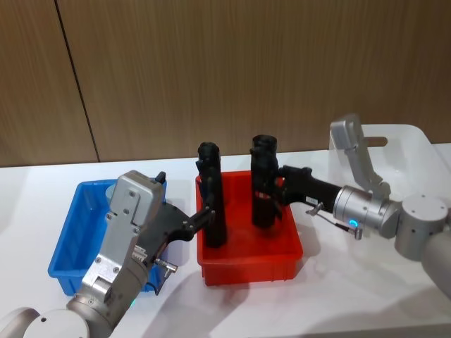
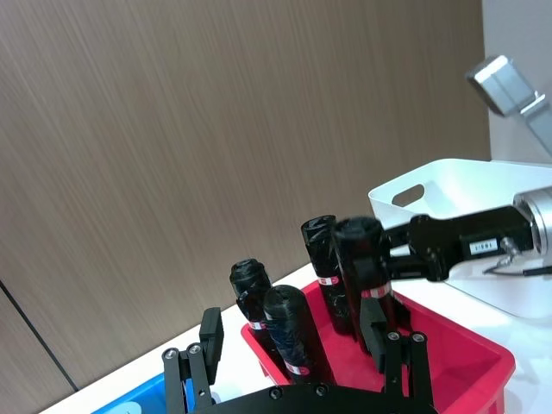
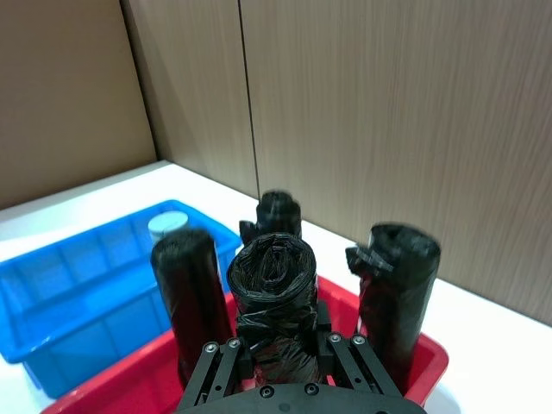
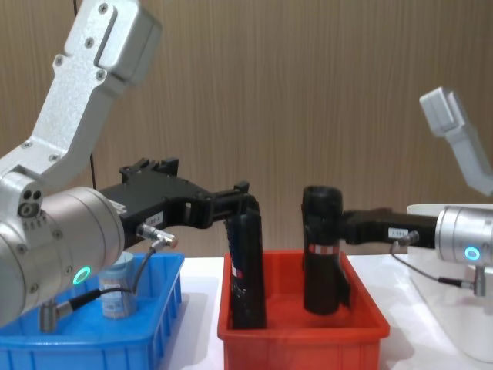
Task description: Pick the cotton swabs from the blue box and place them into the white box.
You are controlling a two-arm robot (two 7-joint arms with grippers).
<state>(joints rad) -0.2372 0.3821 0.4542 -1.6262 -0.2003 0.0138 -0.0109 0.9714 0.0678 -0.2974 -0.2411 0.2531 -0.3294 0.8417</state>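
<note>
One cotton swabs jar (image 1: 110, 189) with a pale lid stands at the far end of the blue box (image 1: 70, 236) on the left; it also shows as the jar (image 4: 117, 289) and as the lid (image 3: 168, 226). The white box (image 1: 416, 151) stands at the far right behind my right arm. My left gripper (image 1: 206, 215) reaches over the blue box toward the red bin, open, its fingers short of the black rolls (image 2: 289, 332). My right gripper (image 1: 271, 186) is closing on a black roll (image 4: 322, 254) in the same bin.
The red bin (image 1: 246, 266) sits between the two boxes and holds several upright black wrapped rolls (image 3: 194, 293). Both arms cross low over the white table (image 1: 317, 296). A wooden wall (image 1: 225, 70) runs behind it.
</note>
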